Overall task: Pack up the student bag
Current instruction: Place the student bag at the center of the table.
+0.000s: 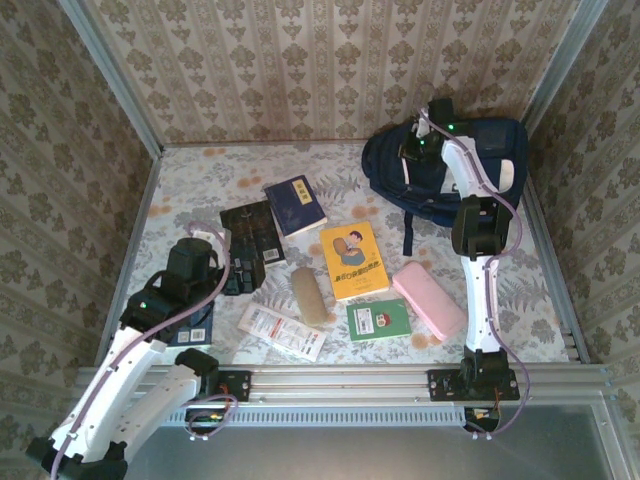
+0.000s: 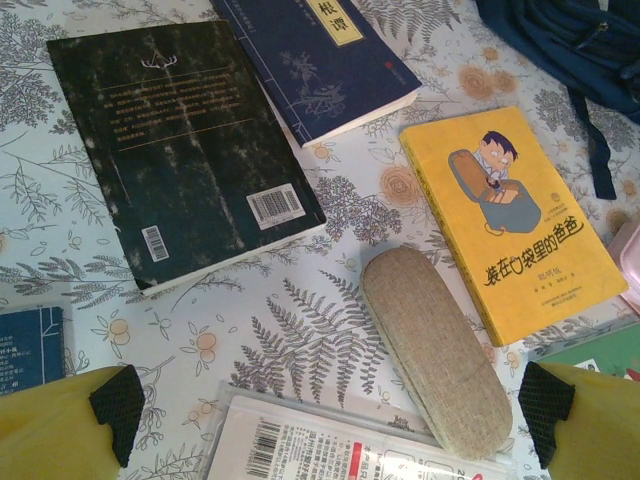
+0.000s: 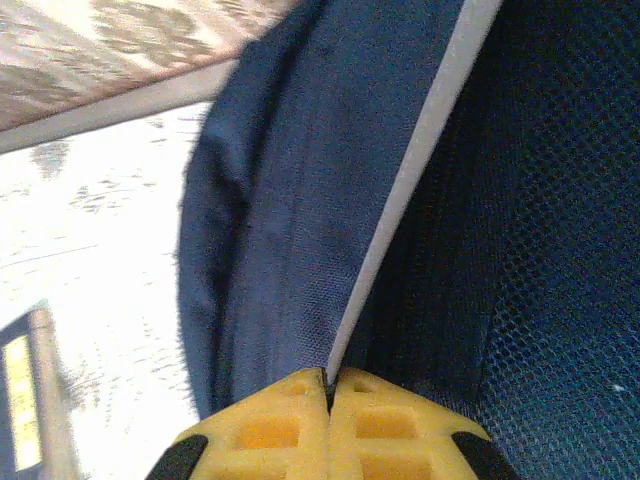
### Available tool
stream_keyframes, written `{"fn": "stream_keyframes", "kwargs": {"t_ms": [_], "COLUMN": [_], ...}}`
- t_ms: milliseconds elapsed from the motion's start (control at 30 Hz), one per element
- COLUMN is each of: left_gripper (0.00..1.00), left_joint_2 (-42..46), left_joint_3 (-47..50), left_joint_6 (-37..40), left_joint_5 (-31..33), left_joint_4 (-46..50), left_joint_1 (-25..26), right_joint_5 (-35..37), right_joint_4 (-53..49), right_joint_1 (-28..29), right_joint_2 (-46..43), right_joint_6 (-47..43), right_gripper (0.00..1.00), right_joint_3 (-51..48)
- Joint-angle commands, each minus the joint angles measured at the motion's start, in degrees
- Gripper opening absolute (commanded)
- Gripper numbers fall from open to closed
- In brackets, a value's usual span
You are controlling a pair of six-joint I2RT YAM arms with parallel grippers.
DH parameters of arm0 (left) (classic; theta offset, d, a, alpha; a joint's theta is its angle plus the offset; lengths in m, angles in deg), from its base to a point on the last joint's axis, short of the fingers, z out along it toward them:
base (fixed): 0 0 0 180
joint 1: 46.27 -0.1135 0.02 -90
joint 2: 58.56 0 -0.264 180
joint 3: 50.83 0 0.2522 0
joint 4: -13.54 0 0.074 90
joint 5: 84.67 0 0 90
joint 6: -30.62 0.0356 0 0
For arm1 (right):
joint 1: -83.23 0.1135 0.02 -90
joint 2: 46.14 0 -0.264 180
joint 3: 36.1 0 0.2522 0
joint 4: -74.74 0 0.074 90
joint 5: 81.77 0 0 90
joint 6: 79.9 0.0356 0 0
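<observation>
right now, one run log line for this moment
left tool: open, left of glasses case | right tool: shut on student bag trim

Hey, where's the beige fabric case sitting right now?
In the top view, the beige fabric case lies flat in the middle of the spread. The yellow book is just to its right and the white packet is at its near left.

The student bag is matt navy woven cloth with mesh lining. The oblong case is coarse beige fabric. The black book has a scuffed paper cover.
</observation>
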Motion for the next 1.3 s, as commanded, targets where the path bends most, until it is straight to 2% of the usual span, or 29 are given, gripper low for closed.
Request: {"fn": "stream_keyframes", "kwargs": {"t_ms": [0,267,467,567,633,733,833,867,967,1000,1067,1100,1167,1200,1267], "left_gripper": [1.00,1.00,0.99,0.97,0.97,1.00,1.00,1.00,1.00,1.00,1.00,1.00,1.00,1.00,1.00], "left_joint_2": [0.2,0.2,0.3,0.6,1.0,0.2,-1.5,-2.1,-4.6,-5.8,-7.8,-9.0,-11.8,-13.3,-16.3], "left_joint_3": [0.2,0.1,-0.2,-0.5,-1.0,-3.3,-6.3,-7.0,-9.1,-9.7,-10.7,-10.9,-11.6,-11.9,-12.8], "left_joint_6": [0.9,0.4,-0.2,0.1,-0.4,-3.0,-3.9,-4.0,-4.0,-4.0,-4.4,-4.7,-5.9,-6.6,-7.6], "left_joint_5": [0.5,1.4,2.9,4.1,5.4,5.4,4.5,5.1,7.7,7.8,7.6,7.2,6.4,5.8,4.6], "left_joint_4": [-0.2,0.5,1.4,2.0,2.2,2.3,0.9,0.6,-0.6,-1.0,-2.3,-3.1,-4.4,-5.0,-6.2], "left_joint_1": [-0.3,-0.4,-0.5,-0.8,-1.9,-5.4,-5.7,-5.7,-6.1,-6.4,-6.5,-6.7,-6.8,-6.9,-6.9], "right_joint_5": [-8.9,-18.8,-29.7,-33.0,-31.9,-26.3,-23.0,-22.2,-20.0,-17.9,-12.9,-9.5,-5.1,-2.5,3.9], "right_joint_4": [3.7,6.4,9.2,6.9,3.2,-2.7,-3.7,-2.2,11.4,18.2,25.2,27.9,29.7,29.9,30.0], "right_joint_1": [1.2,3.3,5.2,8.0,10.4,14.9,18.7,19.1,19.8,20.3,21.6,22.1,22.3,22.4,22.6], "right_joint_2": [-10.5,-19.1,-24.9,-28.4,-30.7,-34.8,-39.4,-41.2,-50.5,-55.3,-61.3,-63.2,-64.1,-66.1,-67.7], "right_joint_6": [-0.2,-1.6,-2.5,-6.6,-11.8,-20.1,-24.8,-25.0,-26.7,-27.9,-30.0,-29.6,-26.7,-24.9,-20.0], "right_gripper": [0.00,0.00,0.00,0.00,0.00,0.00,0.00,0.00,0.00,0.00,0.00,0.08,0.51,0.58,0.60], "right_joint_3": [0.0,-4.5,-9.2,-11.1,-12.6,-17.4,-27.1,-31.0,-49.4,-57.6,-67.3,-70.5,-73.5,-74.1,-74.7]}}
